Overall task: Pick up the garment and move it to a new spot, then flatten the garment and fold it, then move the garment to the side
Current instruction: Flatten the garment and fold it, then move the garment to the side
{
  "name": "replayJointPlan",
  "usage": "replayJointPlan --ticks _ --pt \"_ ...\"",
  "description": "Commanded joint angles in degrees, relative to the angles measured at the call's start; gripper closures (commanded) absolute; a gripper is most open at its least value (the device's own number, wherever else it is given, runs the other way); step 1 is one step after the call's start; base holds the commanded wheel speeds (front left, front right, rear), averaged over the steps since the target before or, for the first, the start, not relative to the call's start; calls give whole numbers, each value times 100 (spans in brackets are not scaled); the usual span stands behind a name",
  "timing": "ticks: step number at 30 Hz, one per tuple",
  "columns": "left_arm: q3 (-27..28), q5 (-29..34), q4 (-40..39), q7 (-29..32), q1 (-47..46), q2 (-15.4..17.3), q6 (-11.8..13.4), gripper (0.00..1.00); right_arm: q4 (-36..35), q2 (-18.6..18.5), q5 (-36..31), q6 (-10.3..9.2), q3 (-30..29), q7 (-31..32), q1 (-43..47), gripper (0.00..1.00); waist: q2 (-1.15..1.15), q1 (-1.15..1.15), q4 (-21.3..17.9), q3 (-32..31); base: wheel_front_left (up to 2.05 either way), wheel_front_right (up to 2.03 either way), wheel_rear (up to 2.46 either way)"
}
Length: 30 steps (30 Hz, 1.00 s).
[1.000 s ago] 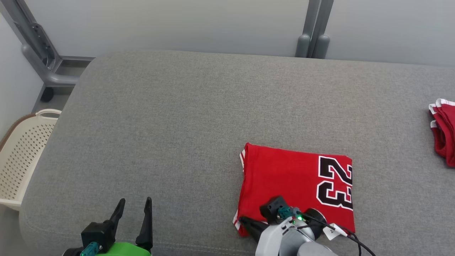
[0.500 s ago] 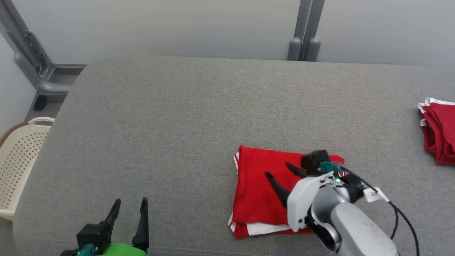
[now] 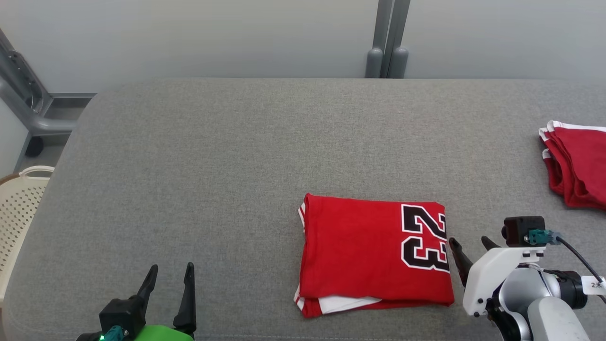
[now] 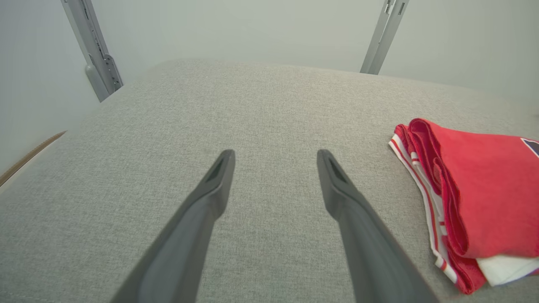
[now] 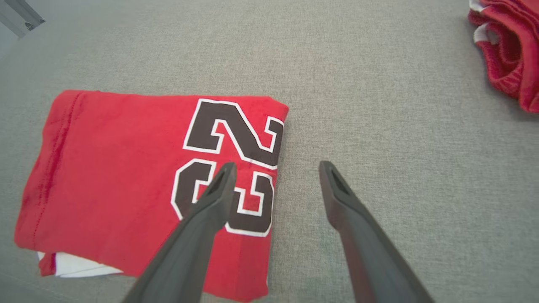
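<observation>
Folding looks done: the garment lies folded near-centre on the counter, right gripper just beside it and left gripper both spread empty, so next comes regrasping an edge to shift it aside.

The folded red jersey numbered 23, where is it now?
The folded red jersey lies right of centre on the grey fabric surface in the head view, near its front edge, just left of the right gripper.

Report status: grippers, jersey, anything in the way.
Left gripper open, empty. Right gripper open, empty, just right of jersey. Jersey folded, flat on cushion. Second red garment far right, apart.
</observation>
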Motion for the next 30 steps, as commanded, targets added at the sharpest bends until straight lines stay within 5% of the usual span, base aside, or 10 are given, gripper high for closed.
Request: replayJointPlan --ticks 1,19,20,23,26,30 --pt "-4 14 -16 -11 -29 39 -2 0 -78 2 -52 -1 -85 77 102 0 0 0 -25 48 0 0 0" --pt "-167 123 -2 51 -408 99 -76 0 1266 6 604 -1 -186 -108 -467 0 0 0 374 545 0 0 0" --pt "-182 125 4 58 -422 95 -84 0 1369 6 621 -1 -213 -91 -496 5 0 0 413 550 0 0 0" --pt "-203 120 21 60 -438 91 -89 0 1660 13 644 -2 -304 -69 -547 58 0 0 508 556 0 0 0" --pt "-200 108 31 56 -434 116 -81 0 1875 23 629 -2 -324 -115 -631 100 0 0 560 556 0 0 0" --pt "-195 89 25 49 -422 129 -58 0 2033 11 512 -5 -323 -187 -821 100 0 0 584 548 0 0 0"
